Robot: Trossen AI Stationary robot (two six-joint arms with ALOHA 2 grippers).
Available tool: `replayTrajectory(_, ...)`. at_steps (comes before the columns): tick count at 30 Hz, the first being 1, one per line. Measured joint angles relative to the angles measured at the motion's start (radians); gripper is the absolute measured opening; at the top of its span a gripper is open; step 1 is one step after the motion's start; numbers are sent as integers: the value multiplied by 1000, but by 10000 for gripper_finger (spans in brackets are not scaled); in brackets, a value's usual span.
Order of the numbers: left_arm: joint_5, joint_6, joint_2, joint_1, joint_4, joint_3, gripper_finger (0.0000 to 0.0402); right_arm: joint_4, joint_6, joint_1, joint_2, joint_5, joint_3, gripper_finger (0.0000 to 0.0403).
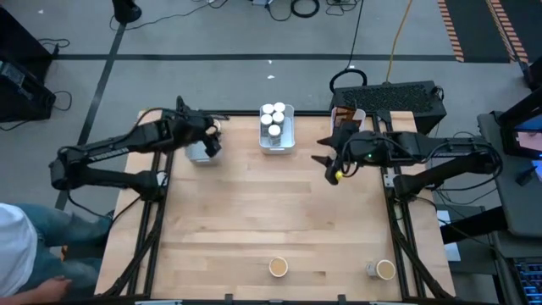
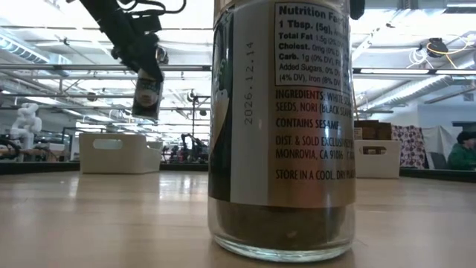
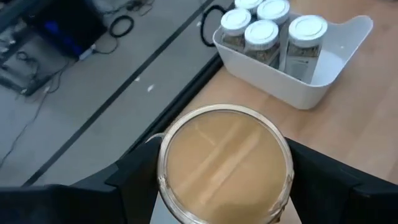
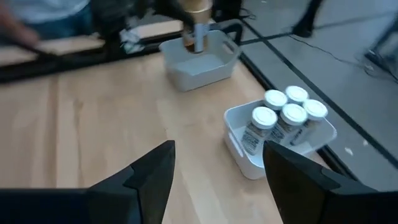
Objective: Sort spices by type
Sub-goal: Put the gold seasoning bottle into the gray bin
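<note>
My left gripper (image 1: 209, 135) is shut on a tan-topped spice jar (image 3: 224, 165) above the white tray (image 1: 201, 152) at the far left. In the low view this jar (image 2: 147, 93) hangs over that tray (image 2: 119, 152). Several white-capped jars (image 1: 273, 117) stand in the middle far tray (image 1: 288, 142). Two tan-topped jars (image 1: 278, 268) (image 1: 385, 269) stand on the table at its near edge. My right gripper (image 1: 333, 165) is open above the table's far right, with nothing between its fingers (image 4: 155, 174). My left gripper pinches the tan-topped jar between its two fingers (image 3: 134, 177), one on each side of the jar's upper wall (image 3: 163, 180) just under the lid. The gripper comes slanting down from above. The jar hangs nearly upright, lifted clear above the tray.
A third tray (image 1: 347, 114) stands at the far right, its contents hidden by my right arm. A labelled jar (image 2: 282, 126) stands close before the low camera and blocks much of that view. A person's sleeve (image 1: 17, 246) shows at the near left beside the table.
</note>
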Motion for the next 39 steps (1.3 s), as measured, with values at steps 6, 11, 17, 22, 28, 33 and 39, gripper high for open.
replayTrajectory(6,134,146,-56,147,92,-43,289,23,149,-3,9,95,0,226)
replayTrajectory(11,229,187,-53,246,100,-79,288,23,234,-1,22,99,0,226)
replayTrajectory(17,268,209,-53,313,157,-143,288,16,190,1,54,99,0,226)
replayTrajectory(22,291,201,-51,362,228,-223,288,-4,117,-2,51,99,0,226)
replayTrajectory(28,341,232,-22,423,382,-286,288,-26,72,-2,3,114,-20,226)
replayTrajectory(33,362,235,65,487,406,-290,288,46,87,-24,-77,122,-129,226)
replayTrajectory(39,403,244,160,533,475,-290,288,125,122,-41,-166,123,-222,226)
